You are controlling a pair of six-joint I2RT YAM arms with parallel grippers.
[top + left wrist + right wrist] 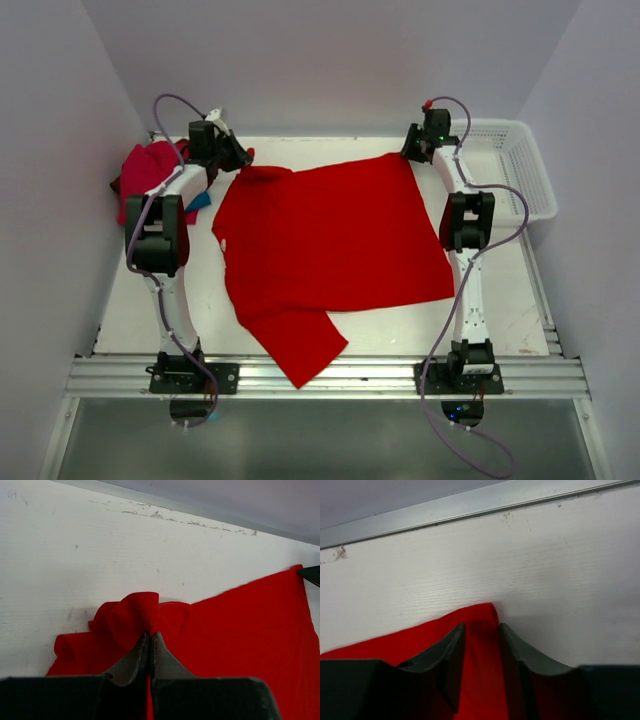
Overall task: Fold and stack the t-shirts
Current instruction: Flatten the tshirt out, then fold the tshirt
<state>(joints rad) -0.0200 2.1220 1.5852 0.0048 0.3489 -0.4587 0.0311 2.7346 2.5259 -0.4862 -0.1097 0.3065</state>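
The large bright red t-shirt [330, 235] lies spread on the white table [130, 300], one sleeve hanging toward the front edge. My left gripper [236, 156] is at the shirt's far left corner; in the left wrist view it [151, 634] is shut on a bunched fold of the red cloth [240, 630]. My right gripper [414, 150] is at the far right corner; in the right wrist view its jaws [481, 627] stand apart, with the corner of the red cloth [410, 637] lying between them. A pile of folded red and maroon shirts [146, 175] with a teal one [198, 201] sits at the far left.
A white plastic mesh basket [520, 165] stands at the far right on the table. The back wall and its metal rail [470, 505] run just beyond both grippers. The right gripper's dark tip [311, 574] shows at the right edge of the left wrist view.
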